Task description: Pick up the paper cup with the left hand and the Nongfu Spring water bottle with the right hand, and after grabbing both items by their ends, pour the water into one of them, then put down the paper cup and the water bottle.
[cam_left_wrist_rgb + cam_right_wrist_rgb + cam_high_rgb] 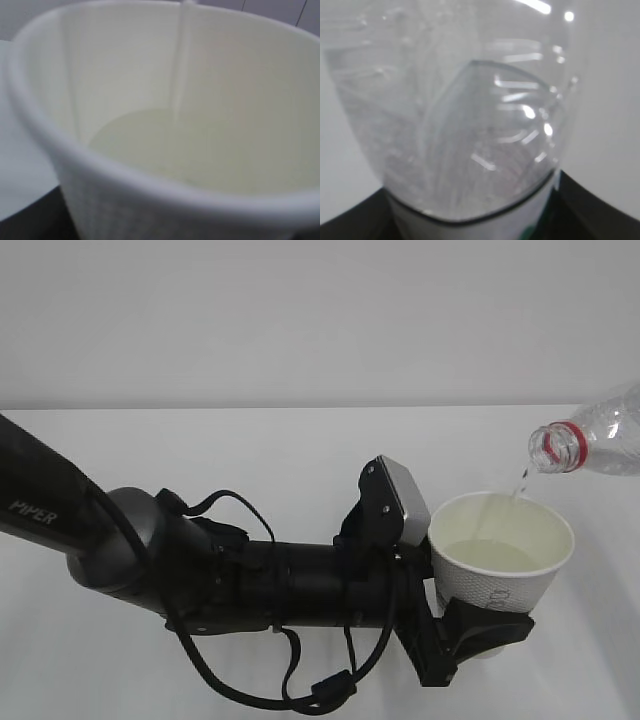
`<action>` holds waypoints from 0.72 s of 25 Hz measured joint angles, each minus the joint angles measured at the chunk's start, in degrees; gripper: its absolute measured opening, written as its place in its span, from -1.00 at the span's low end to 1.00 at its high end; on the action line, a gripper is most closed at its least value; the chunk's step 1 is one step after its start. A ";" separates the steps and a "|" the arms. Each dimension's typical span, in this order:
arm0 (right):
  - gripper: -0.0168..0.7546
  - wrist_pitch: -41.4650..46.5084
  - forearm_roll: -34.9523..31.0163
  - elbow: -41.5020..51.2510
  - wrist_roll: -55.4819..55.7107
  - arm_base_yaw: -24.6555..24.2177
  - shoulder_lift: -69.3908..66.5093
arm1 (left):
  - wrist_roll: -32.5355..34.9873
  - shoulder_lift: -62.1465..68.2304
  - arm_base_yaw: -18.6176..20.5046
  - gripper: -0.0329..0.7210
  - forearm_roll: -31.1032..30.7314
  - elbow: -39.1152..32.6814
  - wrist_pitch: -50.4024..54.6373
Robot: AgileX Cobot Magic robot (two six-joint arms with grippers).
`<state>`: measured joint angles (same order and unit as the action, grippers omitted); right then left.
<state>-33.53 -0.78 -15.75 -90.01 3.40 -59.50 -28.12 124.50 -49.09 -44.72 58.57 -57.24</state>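
The left hand point(180, 560) reaches in from the left, and its gripper point(480, 628) is shut on the lower part of the white paper cup point(500, 560), held upright above the table. The Nongfu Spring water bottle point(595, 440) enters tilted from the upper right, its open mouth with the red neck ring just above the cup's rim. A thin stream of water point(520, 480) falls into the cup, which holds a pool of water point(145, 135). In the right wrist view the right gripper point(470, 220) is shut on the clear bottle point(460, 125), with dark jaws on both sides.
A white table point(250, 450) meets a pale wall behind it. Loose black cables point(300, 690) hang under the left arm. The right arm itself is outside the exterior view.
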 joint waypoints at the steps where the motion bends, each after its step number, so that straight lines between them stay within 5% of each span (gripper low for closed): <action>1: 0.21 -0.10 0.00 0.00 0.00 0.00 0.00 | 0.00 0.00 0.00 0.53 0.00 0.00 0.00; 18: 0.21 -1.32 0.00 0.00 -0.02 0.00 0.00 | 0.00 0.00 0.00 0.53 0.00 0.00 0.10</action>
<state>-34.85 -0.78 -15.75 -90.02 3.40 -59.50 -28.12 124.50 -49.09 -44.72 58.57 -57.14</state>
